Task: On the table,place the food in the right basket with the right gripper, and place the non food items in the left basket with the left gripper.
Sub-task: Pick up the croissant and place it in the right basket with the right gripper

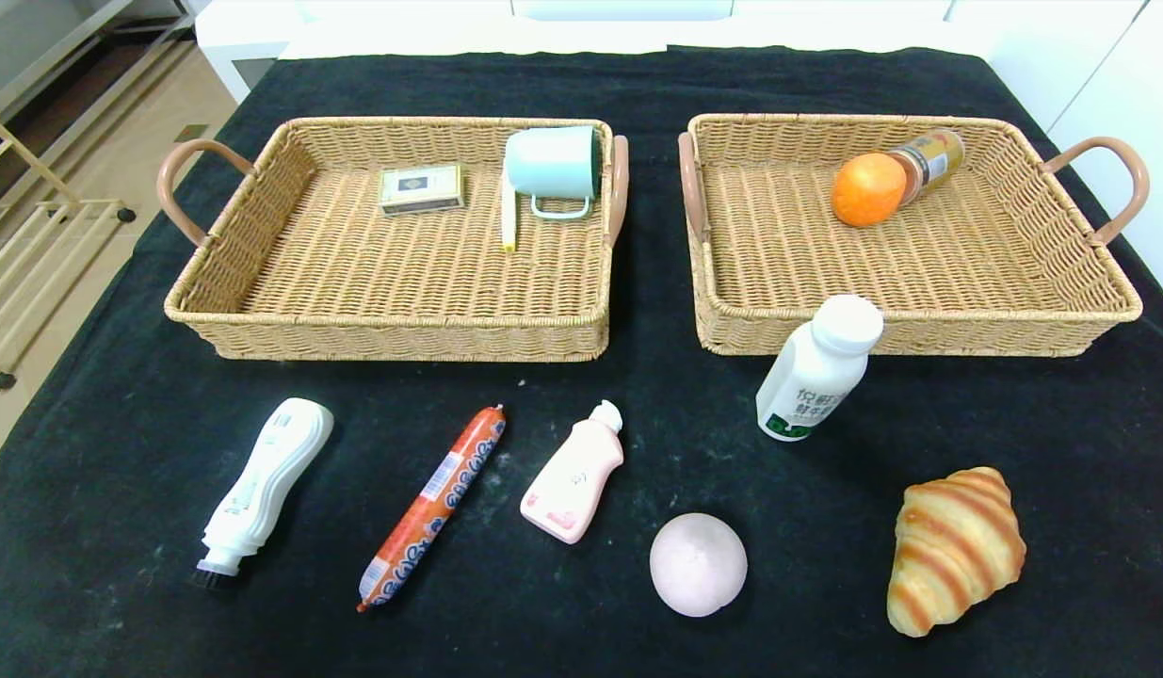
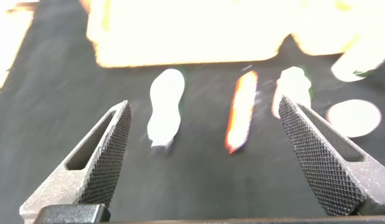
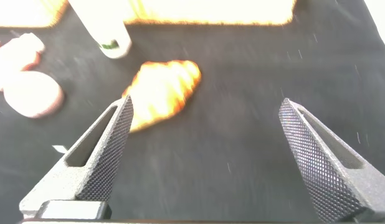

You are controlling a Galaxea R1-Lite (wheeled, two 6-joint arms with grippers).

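Neither gripper shows in the head view. On the black cloth lie a white brush (image 1: 266, 480), a sausage (image 1: 433, 504), a pink bottle (image 1: 573, 471), a round pink bun (image 1: 698, 563) and a croissant (image 1: 953, 546); a milk bottle (image 1: 816, 367) stands by the right basket (image 1: 920, 320). The left basket (image 1: 393, 330) holds a card box (image 1: 421, 188), a mint cup (image 1: 553, 165) and a pen (image 1: 508, 217). My left gripper (image 2: 204, 106) hangs open above the cloth, short of the brush (image 2: 164, 106) and sausage (image 2: 241, 111). My right gripper (image 3: 205, 101) is open, with the croissant (image 3: 161, 90) beyond one finger.
An orange (image 1: 868, 188) and a can (image 1: 929, 160) lie in the right basket's far part. Both baskets stand side by side across the far half of the table. White furniture stands behind the table and the floor drops away on the left.
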